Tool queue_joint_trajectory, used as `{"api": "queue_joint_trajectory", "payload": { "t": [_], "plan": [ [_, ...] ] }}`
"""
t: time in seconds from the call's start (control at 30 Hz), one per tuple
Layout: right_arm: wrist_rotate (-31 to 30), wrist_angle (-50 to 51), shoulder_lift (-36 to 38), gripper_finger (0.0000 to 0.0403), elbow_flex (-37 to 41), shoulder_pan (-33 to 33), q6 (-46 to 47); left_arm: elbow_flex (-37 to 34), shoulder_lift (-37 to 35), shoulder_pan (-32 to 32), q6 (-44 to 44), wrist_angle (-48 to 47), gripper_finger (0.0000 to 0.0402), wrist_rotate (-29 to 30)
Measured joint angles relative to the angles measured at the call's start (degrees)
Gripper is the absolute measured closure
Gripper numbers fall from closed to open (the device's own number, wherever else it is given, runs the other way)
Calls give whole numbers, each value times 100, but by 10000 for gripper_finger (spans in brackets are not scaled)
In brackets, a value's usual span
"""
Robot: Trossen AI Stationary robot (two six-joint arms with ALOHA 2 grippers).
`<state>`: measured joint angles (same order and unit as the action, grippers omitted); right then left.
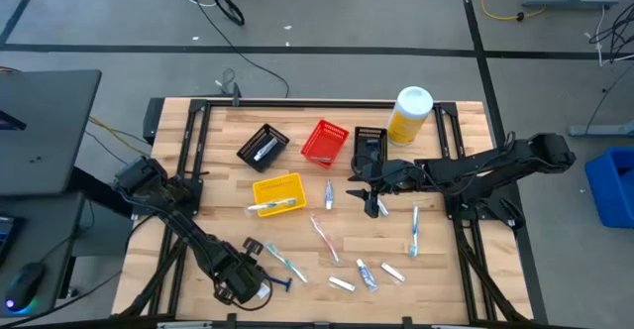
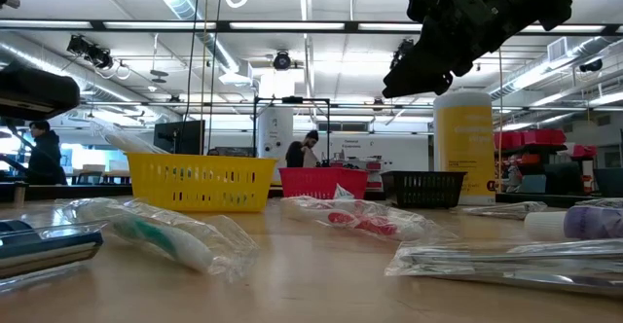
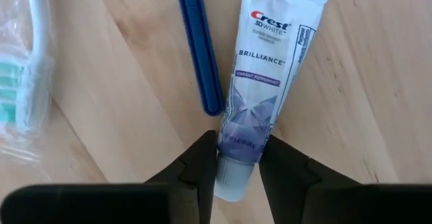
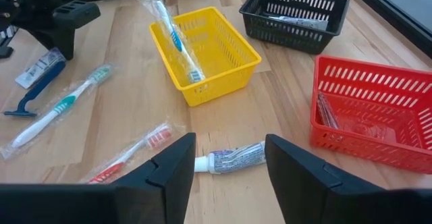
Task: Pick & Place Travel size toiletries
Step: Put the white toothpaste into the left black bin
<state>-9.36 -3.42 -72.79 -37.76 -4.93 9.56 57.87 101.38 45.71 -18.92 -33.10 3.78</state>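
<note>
My left gripper [image 3: 237,142] is low at the table's near left [image 1: 245,277], shut on a white Crest toothpaste tube [image 3: 264,69] that lies flat on the wood. A dark blue razor [image 3: 200,45] lies alongside the tube, and a wrapped toothbrush [image 3: 27,75] is further off. My right gripper [image 4: 229,143] is open and raised above the table's middle [image 1: 371,200], over a small toothpaste tube [image 4: 233,160] and touching nothing. More wrapped toothbrushes [image 1: 414,228] and small tubes [image 1: 367,273] lie scattered on the near half. My left gripper pinches the Crest tube between its two fingers [image 3: 202,160] at the narrow shoulder just above the cap [image 3: 237,150]. It comes from above, pointing down, with the fingers across the tube. The tube lies flat on the table, printed face up.
A yellow basket [image 1: 278,192] holds a toothbrush. A red basket [image 1: 325,141] and two black baskets [image 1: 263,146] [image 1: 369,141] stand in a row behind it. A big yellow bottle [image 1: 409,114] stands at the far right. Bare wood shows along the far edge.
</note>
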Motion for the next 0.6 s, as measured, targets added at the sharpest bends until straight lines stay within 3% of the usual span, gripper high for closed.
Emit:
{"api": "queue_joint_trajectory", "payload": {
  "t": [0.4, 0.6],
  "plan": [
    [1, 24, 0, 213, 0, 0, 0, 6, -59, 4, -923, -12, 298, -42],
    [2, 76, 0, 214, 0, 0, 0, 268, -59, -2, -935, -507, 311, -117]
  ]
}}
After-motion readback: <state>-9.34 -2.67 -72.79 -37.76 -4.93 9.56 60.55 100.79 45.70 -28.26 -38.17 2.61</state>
